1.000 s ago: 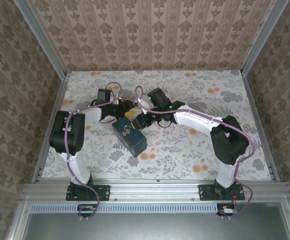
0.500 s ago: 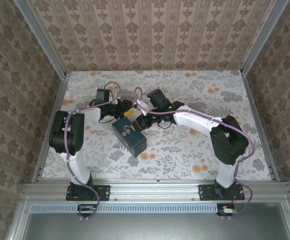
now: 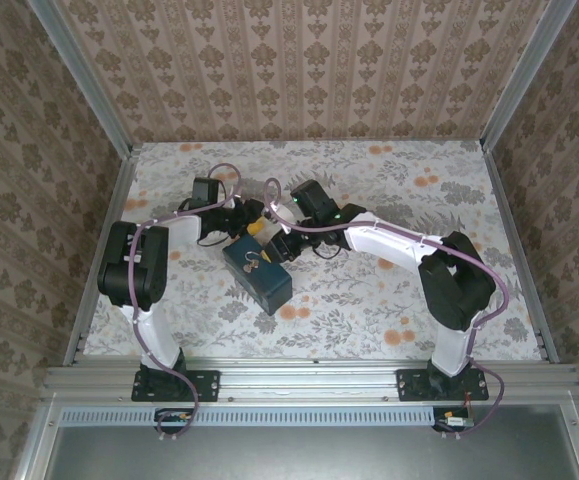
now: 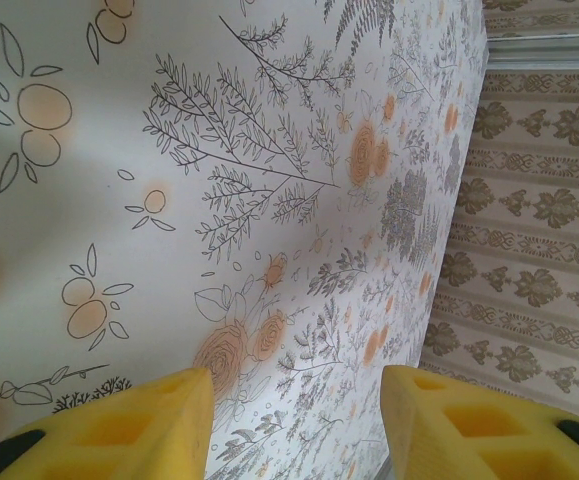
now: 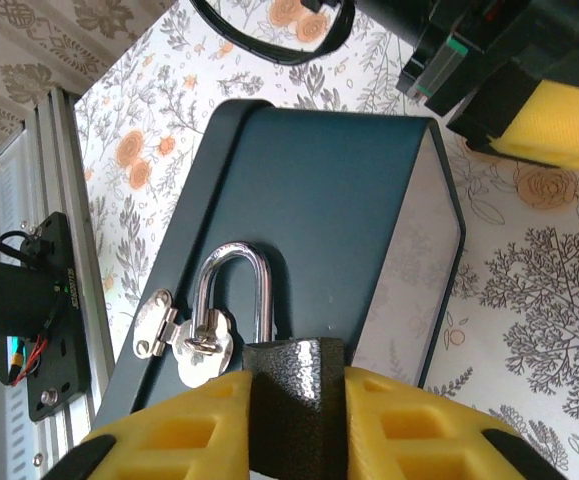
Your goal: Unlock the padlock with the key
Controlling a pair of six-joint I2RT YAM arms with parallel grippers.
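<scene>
From above, the right hand reaches the blue box; the left hand is just behind it. Left wrist: that hand is spread over flowery worktop. Right wrist: yellow fingers pinch the padlock, its loop pointing away through the latch.
</scene>
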